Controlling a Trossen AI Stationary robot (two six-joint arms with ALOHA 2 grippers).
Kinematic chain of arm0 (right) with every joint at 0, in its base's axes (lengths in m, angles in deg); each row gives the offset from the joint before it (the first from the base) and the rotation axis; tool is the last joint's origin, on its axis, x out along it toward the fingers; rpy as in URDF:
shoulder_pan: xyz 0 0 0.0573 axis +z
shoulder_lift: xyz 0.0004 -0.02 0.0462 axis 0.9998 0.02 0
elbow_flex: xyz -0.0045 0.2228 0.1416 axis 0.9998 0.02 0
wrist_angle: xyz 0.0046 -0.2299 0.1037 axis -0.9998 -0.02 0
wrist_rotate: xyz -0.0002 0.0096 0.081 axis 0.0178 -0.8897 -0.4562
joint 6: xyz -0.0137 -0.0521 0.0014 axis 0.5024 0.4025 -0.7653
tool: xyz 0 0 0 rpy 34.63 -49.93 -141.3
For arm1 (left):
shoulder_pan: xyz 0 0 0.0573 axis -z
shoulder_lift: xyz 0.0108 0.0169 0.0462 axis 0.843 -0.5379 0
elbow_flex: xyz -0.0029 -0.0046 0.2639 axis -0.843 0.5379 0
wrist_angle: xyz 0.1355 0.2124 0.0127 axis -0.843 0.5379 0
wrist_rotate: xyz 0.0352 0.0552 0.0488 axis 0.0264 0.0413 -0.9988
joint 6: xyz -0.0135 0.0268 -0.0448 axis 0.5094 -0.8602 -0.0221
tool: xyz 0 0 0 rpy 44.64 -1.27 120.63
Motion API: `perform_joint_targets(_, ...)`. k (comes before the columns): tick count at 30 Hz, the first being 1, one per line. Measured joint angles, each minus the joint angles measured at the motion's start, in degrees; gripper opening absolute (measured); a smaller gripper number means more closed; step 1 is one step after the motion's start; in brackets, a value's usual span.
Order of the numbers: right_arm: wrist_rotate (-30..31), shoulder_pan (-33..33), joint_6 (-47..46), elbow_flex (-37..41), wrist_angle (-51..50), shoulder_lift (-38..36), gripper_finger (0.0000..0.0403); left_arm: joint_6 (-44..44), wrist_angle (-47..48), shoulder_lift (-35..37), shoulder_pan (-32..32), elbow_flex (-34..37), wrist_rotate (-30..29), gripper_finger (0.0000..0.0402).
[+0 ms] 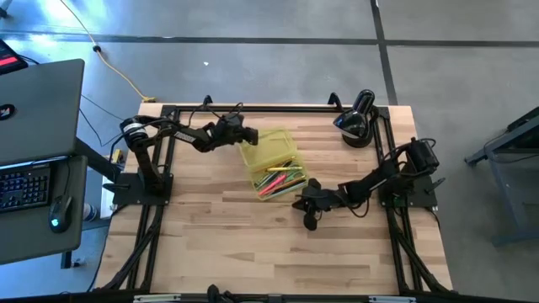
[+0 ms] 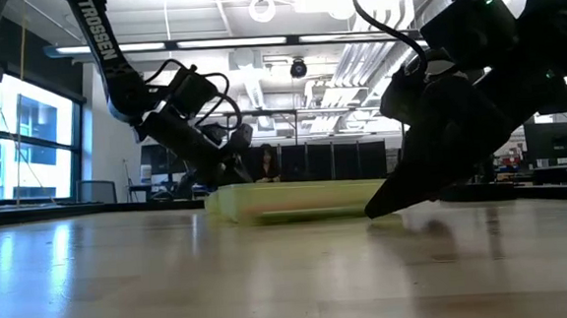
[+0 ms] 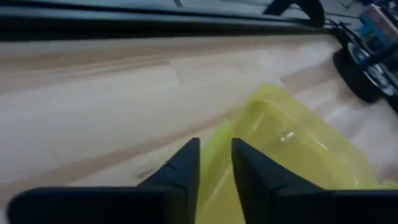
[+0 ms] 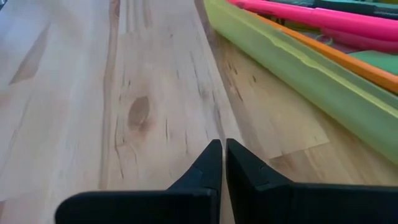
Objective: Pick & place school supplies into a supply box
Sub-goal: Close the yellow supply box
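With pens and pencils (image 1: pixel 278 178) already lying in the yellow-green supply box (image 1: pixel 263 145) at table centre, little seems left: the left gripper (image 1: pixel 249 135), at its ten o'clock, stands parted over the lid edge, the right gripper (image 1: pixel 300 203), at five o'clock, pinched empty.
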Motion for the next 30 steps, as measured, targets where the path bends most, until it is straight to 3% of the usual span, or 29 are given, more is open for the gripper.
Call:
perform_joint_targets(5, 0.0, 0.0, 0.0, 0.0, 0.0, 0.0, 0.0000, -2.4, 0.0, 0.0, 0.0, 0.0, -0.9, 0.0168)
perform_joint_targets(10, 0.0, -0.1, 0.0, 0.0, 0.0, 0.0, 0.0000, -2.5, -0.2, -0.2, 0.0, 0.0, -0.4, 0.0188)
perform_joint_targets(25, 0.0, -0.1, 0.2, 0.0, 1.3, 0.0, 0.0000, -4.3, -4.5, -2.4, 0.0, 0.0, 1.8, 0.0154)
perform_joint_targets(30, -1.2, -0.1, 0.0, 0.0, 2.6, 0.0, 0.0000, -4.6, 0.3, -2.4, 0.0, -2.9, 1.8, 0.0146)
